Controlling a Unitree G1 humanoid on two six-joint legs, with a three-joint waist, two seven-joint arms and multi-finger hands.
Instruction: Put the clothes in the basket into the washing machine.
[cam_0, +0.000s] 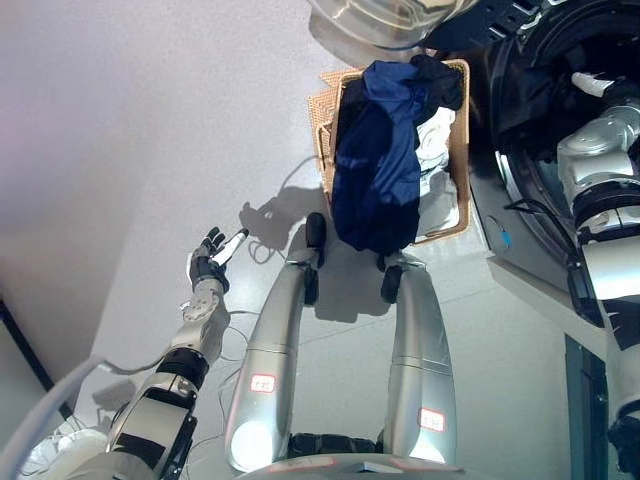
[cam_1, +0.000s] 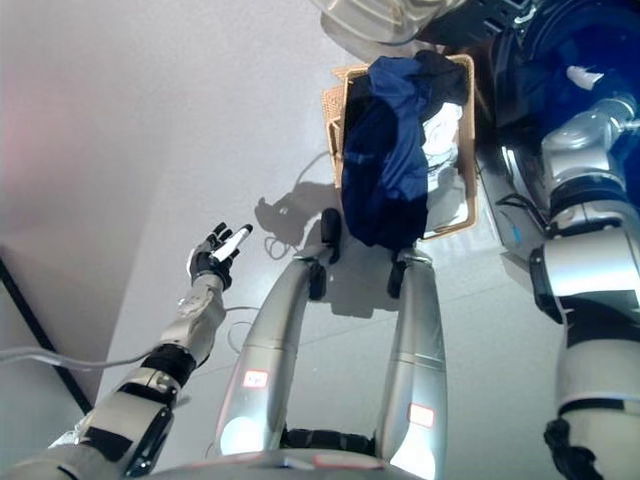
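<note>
Left hand (cam_0: 212, 257) open, well apart from basket (cam_0: 458, 150) clothes (cam_0: 378, 160).

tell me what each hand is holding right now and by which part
The left hand holds nothing; its fingers are spread over the floor. The right hand reaches into the washing machine, where its fingers are hidden, so a hold cannot be told.

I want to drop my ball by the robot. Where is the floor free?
Bare floor lies left of the basket, above the open left hand. It is crowded on the right: blue clothes fill the basket, beside the washing machine.
</note>
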